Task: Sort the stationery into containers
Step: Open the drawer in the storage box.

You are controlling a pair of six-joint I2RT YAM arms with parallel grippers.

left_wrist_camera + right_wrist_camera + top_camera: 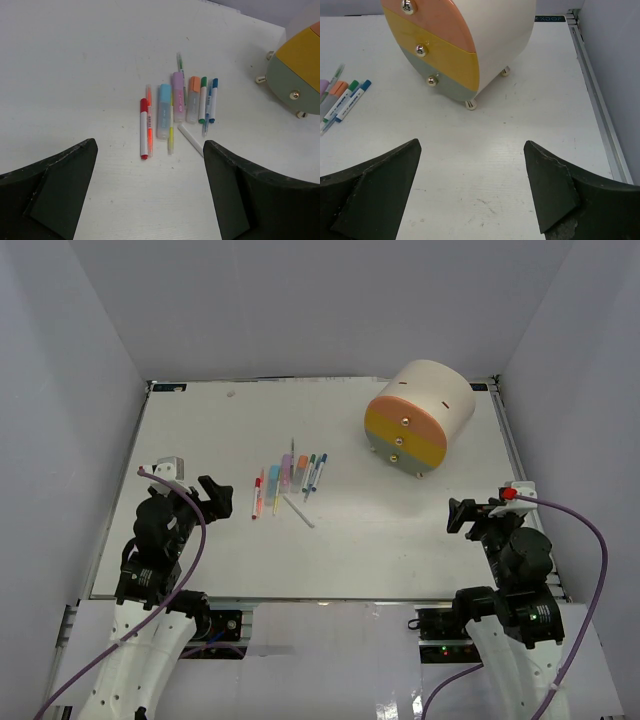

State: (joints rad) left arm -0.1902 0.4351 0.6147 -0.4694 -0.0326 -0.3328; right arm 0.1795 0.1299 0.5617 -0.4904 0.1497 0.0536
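The stationery [287, 480] lies in a loose row at the table's middle left: a red pen [144, 128], a light blue bar [164, 111], a purple bar [178, 90], an orange bar [193, 99], green and blue pens [208, 100], and a white stick [191, 140]. The cream cylindrical organiser [420, 417] stands at the back right, its orange-pink, yellow and grey drawers [437, 47] shut. My left gripper [217, 497] is open and empty, just left of the stationery. My right gripper [468, 513] is open and empty, in front of the organiser.
A metal rail [597, 107] runs along the table's right edge. White walls enclose the table on three sides. The organiser rests on small brass feet [470, 104].
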